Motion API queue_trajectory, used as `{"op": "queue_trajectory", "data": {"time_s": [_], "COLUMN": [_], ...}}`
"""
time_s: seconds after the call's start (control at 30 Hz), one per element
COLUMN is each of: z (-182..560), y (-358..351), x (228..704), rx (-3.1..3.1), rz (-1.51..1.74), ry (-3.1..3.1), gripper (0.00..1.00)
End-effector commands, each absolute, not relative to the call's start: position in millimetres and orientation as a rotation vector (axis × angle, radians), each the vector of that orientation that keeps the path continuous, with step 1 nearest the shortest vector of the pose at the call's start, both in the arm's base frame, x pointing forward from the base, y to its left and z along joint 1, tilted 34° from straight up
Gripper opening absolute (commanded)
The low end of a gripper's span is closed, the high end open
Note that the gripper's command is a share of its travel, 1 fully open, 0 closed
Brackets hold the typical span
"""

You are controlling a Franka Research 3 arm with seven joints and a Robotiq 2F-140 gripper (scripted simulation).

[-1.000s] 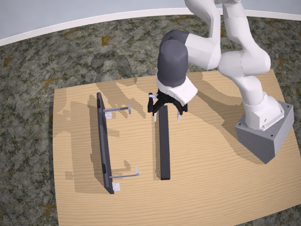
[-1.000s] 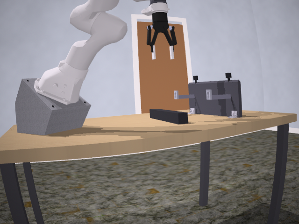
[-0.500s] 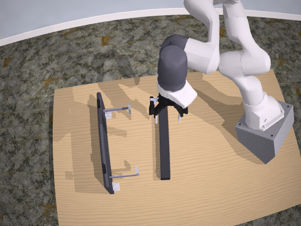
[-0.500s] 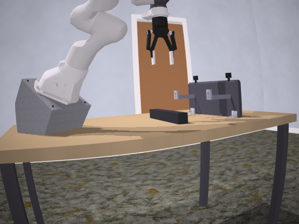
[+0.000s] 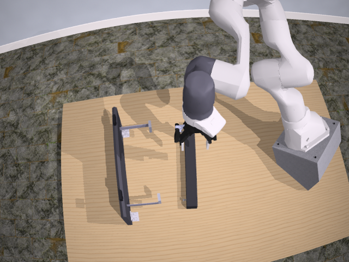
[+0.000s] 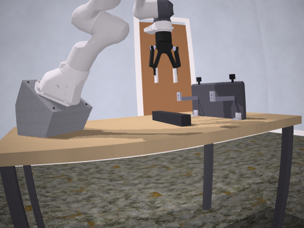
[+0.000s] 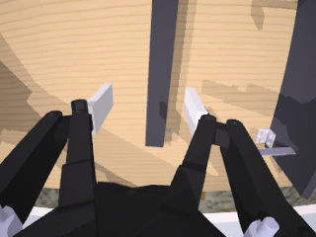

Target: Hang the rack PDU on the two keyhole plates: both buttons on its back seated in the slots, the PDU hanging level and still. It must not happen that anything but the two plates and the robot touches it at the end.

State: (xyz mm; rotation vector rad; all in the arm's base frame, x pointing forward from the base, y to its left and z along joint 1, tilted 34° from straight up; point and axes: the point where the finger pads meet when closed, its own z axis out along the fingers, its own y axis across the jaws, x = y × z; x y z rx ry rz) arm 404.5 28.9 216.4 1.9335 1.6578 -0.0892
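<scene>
I've got the claw part open, holding nothing, hanging above one end of the rack PDU, which lies flat mid-table. Both keyhole plates at frame right are bare. Grasp, lift, hang all left.

Surroundings: a table, a stone floor and a door in a pale wall

A light wooden table top with fine grain lines and a curved front edge stands on slim dark grey legs. Under it spreads a mottled grey-green stone floor flecked with ochre patches. A white skirting strip runs where the floor meets the pale blue-grey wall. Behind the table, a brown door panel sits in a white frame.
</scene>
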Motion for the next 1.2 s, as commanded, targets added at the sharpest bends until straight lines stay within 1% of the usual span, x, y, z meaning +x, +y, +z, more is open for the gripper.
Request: {"op": "queue_trajectory", "data": {"time_s": [0.0,0.23,1.17], "z": [199,172,141], "y": [28,14,-3], "x": [421,432,444], "rx": [1.937,1.937,1.937], "rz": [-0.039,-0.039,-0.039], "ry": [1.653,1.653,1.653], "gripper": [0.55,0.55,0.55]}}
